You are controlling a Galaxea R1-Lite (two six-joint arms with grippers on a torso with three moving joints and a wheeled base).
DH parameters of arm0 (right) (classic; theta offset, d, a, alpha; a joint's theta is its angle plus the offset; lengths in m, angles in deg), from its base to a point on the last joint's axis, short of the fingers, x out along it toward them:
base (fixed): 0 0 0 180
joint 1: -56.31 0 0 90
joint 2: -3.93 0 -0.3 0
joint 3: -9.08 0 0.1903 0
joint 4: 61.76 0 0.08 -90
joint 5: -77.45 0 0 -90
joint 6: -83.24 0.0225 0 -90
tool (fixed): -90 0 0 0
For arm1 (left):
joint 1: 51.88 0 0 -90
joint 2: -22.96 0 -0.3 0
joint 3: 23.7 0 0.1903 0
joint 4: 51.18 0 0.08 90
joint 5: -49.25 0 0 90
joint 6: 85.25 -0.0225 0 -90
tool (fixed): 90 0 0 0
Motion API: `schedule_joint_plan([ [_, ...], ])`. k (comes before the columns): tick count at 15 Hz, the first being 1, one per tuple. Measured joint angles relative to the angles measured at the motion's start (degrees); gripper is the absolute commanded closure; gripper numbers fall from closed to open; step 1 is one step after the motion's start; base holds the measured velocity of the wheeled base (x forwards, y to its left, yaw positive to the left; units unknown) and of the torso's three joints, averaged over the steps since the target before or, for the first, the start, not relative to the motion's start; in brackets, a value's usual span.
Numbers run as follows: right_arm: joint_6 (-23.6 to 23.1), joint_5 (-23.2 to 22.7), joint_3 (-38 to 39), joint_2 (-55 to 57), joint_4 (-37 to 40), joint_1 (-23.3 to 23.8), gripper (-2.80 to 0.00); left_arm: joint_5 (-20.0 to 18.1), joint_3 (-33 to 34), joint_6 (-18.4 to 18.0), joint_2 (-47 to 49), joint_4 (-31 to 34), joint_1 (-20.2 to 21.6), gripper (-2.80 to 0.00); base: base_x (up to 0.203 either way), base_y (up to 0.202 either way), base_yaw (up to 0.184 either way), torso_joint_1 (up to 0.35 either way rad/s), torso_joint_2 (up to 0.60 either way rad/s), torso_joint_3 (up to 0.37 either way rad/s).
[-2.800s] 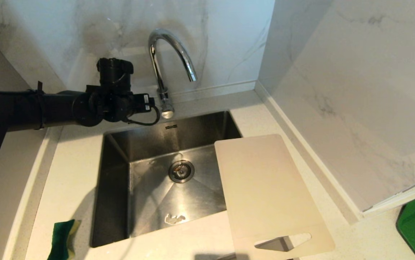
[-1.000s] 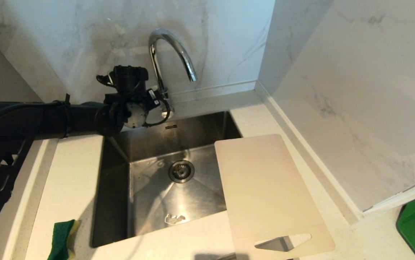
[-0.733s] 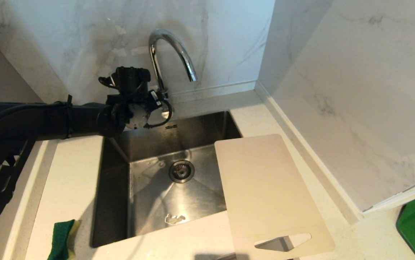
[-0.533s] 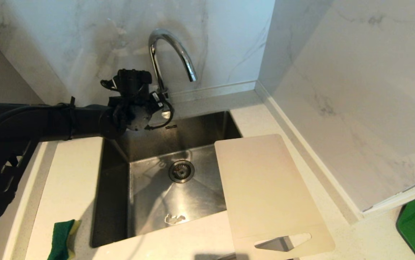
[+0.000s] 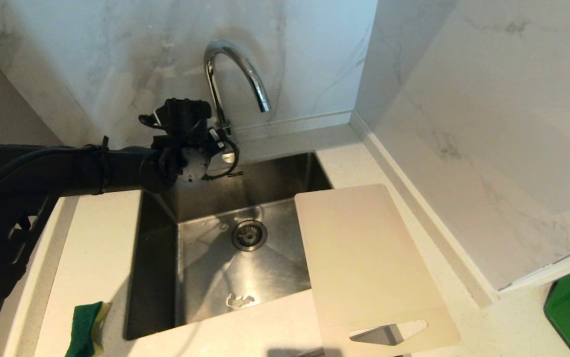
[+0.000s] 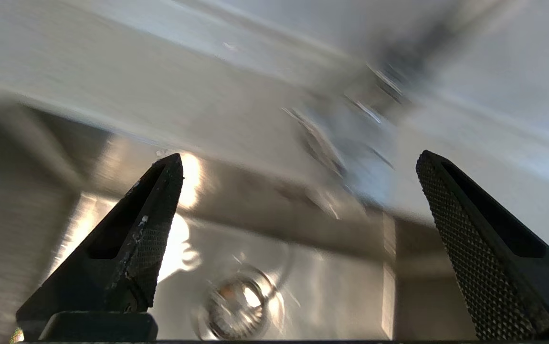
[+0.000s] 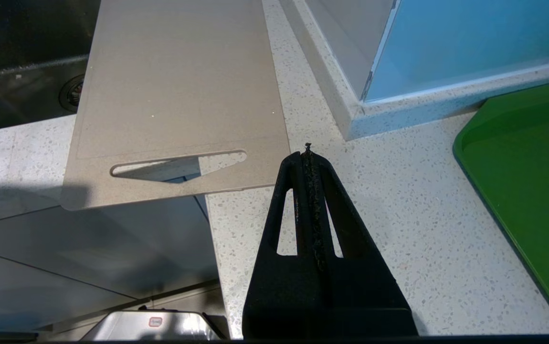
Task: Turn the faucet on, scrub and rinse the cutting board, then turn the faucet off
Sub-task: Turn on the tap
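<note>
Your head view looks steeply down from above onto the sink [image 5: 225, 238] and the counter [image 5: 94, 248] around it. Your left wrist camera sits close behind its fingers [image 6: 131, 248], facing the faucet [image 6: 351, 138] base and the drain [image 6: 238, 308], both shared with the head view. Your right wrist camera looks down from nearer the counter's front edge, sharing the cutting board [image 7: 179, 95] and green tray [image 7: 527, 177].

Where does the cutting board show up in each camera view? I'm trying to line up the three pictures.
Head view: the cutting board lies right of centre, bridging the sink's right edge and the counter, handle cut-out nearest the camera.
Left wrist view: not in it; only the blurred faucet and sink.
Right wrist view: upper left, beyond the shut right gripper.
Shared landmark: the sink drain, beside the board.
</note>
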State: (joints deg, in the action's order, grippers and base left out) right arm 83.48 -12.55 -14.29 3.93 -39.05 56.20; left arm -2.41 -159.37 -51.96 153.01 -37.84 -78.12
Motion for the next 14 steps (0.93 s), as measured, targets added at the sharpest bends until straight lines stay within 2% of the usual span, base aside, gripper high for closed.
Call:
schedule_joint_plan([
  [4,0.0,0.0,0.0,0.0,0.1,0.0,0.00,3.9,-0.1,0.2,0.1,-2.4,2.2,-2.80,0.000,0.000,0.000,0.000,0.00,0.000],
  [10,0.0,0.0,0.0,0.0,0.0,0.0,0.00,4.7,-0.2,0.5,2.7,-6.9,2.1,-2.80,0.000,0.000,0.000,0.000,0.00,0.000],
  [14,0.0,0.0,0.0,0.0,0.0,0.0,0.00,4.2,-0.2,1.4,5.0,-7.3,1.9,-2.80,0.000,0.000,0.000,0.000,0.00,0.000],
])
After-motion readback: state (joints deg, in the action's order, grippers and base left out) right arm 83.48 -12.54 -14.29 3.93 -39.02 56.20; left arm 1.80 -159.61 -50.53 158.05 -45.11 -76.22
